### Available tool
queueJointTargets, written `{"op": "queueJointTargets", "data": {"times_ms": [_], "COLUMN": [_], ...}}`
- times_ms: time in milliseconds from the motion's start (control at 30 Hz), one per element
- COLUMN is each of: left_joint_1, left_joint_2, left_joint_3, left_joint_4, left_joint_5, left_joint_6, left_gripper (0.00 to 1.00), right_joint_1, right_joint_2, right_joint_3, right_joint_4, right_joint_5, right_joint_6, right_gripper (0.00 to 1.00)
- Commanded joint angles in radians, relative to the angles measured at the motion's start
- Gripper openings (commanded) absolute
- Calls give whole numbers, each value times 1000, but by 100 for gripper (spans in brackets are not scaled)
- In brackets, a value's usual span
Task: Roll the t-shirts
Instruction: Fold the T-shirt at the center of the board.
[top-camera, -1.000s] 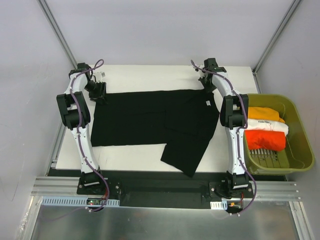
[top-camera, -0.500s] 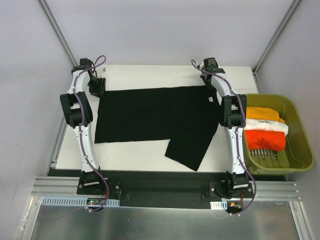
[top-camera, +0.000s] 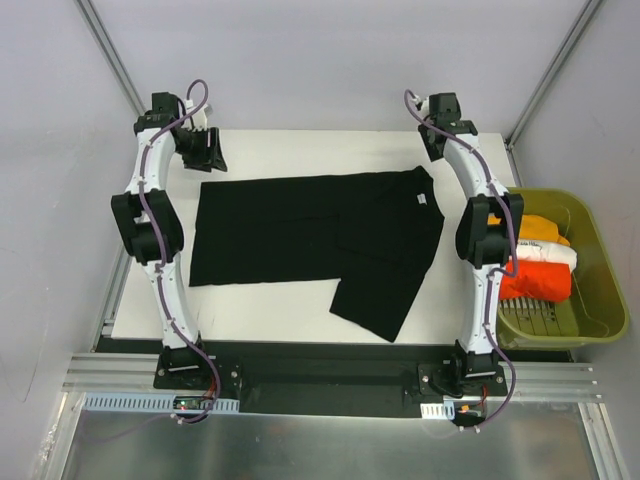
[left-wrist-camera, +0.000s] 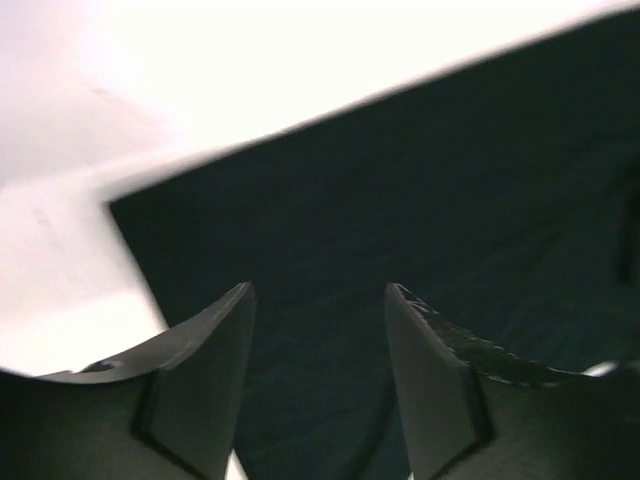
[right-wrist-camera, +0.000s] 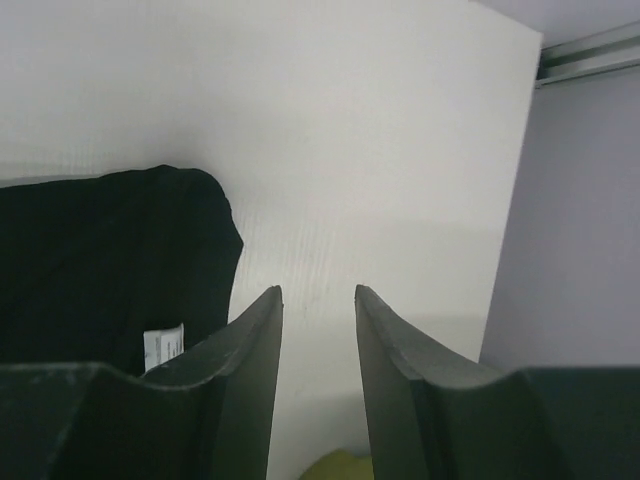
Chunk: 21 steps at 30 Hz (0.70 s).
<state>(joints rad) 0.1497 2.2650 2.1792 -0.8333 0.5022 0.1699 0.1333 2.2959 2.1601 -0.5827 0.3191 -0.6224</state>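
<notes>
A large black t-shirt (top-camera: 300, 230) lies spread flat on the white table (top-camera: 300, 150), one part folded toward the near edge at the right. A white label (top-camera: 421, 200) shows by its far right corner. My left gripper (top-camera: 212, 152) hovers open above the shirt's far left corner, with black cloth (left-wrist-camera: 400, 200) under its empty fingers. Beyond the far right corner my right gripper (top-camera: 437, 142) stands open over bare table (right-wrist-camera: 380, 150); the shirt (right-wrist-camera: 100, 250) and its label (right-wrist-camera: 163, 346) lie to its left. Orange (top-camera: 535, 228), white (top-camera: 545, 250) and red-orange (top-camera: 535, 278) bundles sit in the bin.
The olive-yellow plastic bin (top-camera: 545, 193) stands off the table's right edge, beside the right arm; a sliver of it (right-wrist-camera: 335, 465) shows between the right fingers. Metal frame posts rise at both back corners. A black rail runs along the near edge.
Both grippers let go of the shirt's far corners, opened, and rose toward the back of the table. The shirt, shifted slightly away from the arms, now lies flat.
</notes>
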Motion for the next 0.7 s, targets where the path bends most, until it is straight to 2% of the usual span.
{"op": "queueJointTargets", "data": {"times_ms": [0,200,300,433,600,667], "left_joint_1": [-65,-147,-190,-210,-199,-187], "left_joint_2": [-194,-306,-338,-334,-237,-213], "left_joint_3": [-145,-262,-301,-351,-297,-277], "left_joint_4": [-15,-20,-21,-24,-76,-75], "left_joint_5": [122,200,213,233,69,46], "left_joint_6": [-82,-153,-165,-132,-47,-21], "left_gripper": [57,63,66,66,60,58], "right_joint_1": [-3,-1,-11,-18,-17,-17], "right_joint_2": [-141,-119,-28,82,177,212], "right_joint_3": [-77,-59,26,115,208,228], "right_joint_4": [-48,-115,-129,-124,-85,-63], "right_joint_5": [-37,-204,-253,-288,-272,-261], "right_joint_6": [75,118,144,201,178,168], "right_gripper": [39,41,42,41,40,40]}}
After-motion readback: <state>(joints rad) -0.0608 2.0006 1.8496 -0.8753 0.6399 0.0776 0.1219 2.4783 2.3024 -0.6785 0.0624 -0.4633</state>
